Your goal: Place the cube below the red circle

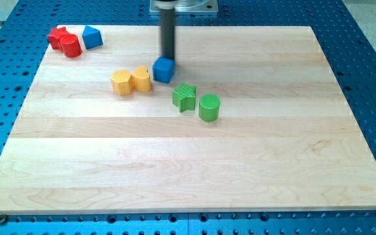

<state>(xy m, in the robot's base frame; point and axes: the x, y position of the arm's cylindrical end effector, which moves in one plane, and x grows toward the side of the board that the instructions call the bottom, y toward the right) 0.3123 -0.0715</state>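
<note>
Blue cube [164, 69], corner toward view's bottom, touching my tip [168, 59].

You will find nothing to read here: no text, label, brand, number or sign shows on the blocks, on the wooden surface [188, 163], or on the blue perforated base [371, 59] around it.

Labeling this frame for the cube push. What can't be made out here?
- Camera view: contact between my tip and the blue cube cannot be confirmed; the tip ends right at its top edge.
- Rod's upper part and the arm: cut off by the view's top.
- Red circle and the red block behind it overlap; that block's shape is unclear.
</note>
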